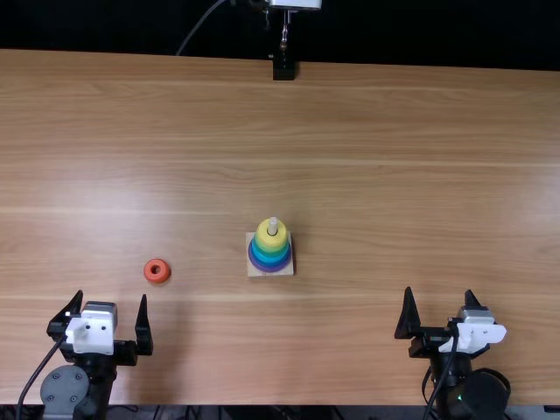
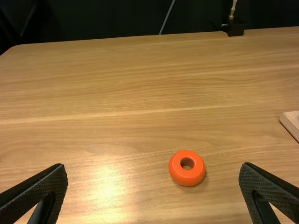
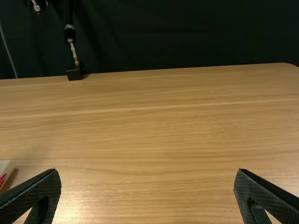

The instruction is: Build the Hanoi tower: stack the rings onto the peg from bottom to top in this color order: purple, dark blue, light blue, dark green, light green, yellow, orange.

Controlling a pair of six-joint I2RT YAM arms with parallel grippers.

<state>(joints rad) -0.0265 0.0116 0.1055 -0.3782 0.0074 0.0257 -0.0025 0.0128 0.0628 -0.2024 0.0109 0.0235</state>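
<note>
Tabletop (image 1: 394, 122) bright, pale glare patches in wrist views; soft shadows; backdrop (image 1: 420, 31) dark.

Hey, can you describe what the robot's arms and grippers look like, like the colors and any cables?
Both arms are black. The left gripper and right gripper each have a white block and tapering black fingers with a fine textured surface. A black cable runs along the left arm, which has a gray round joint cover.

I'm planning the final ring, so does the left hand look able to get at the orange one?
Most likely yes. The left hand is open and empty, and the orange ring lies just ahead of it, apart from the wooden base, with nothing between to block it.
</note>
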